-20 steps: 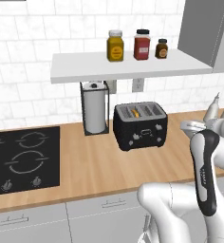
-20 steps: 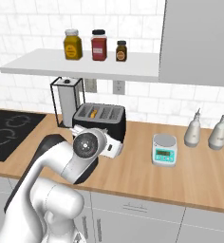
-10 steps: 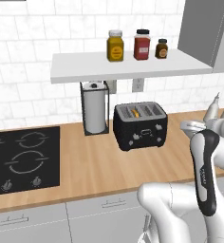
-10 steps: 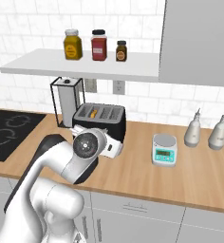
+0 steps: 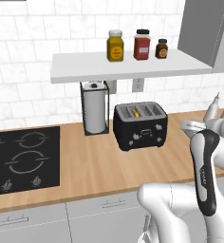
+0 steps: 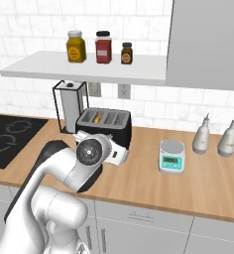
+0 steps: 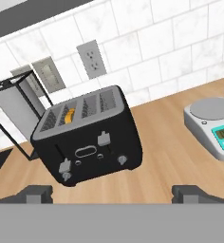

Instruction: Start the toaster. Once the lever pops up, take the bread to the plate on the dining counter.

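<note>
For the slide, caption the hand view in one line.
Open pincer faces the black toaster on the wooden counter, kitchen scale to one side, paper towel stand to the other.

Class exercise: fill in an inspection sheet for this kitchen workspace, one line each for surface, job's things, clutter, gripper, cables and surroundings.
Surface: light wooden countertop, black hob set in at its left.
Job's things: black four-slot toaster standing on the countertop, something orange-tan in one slot; two grey slider levers on its front, one higher than the other.
Clutter: paper towel roll in a black wire stand beside the toaster; small grey kitchen scale; two grey dispenser bottles.
Gripper: gripper open, short of the toaster front, holding nothing.
Cables: nothing seen.
Surroundings: white tiled wall, wall sockets, white shelf carrying three jars.
</note>
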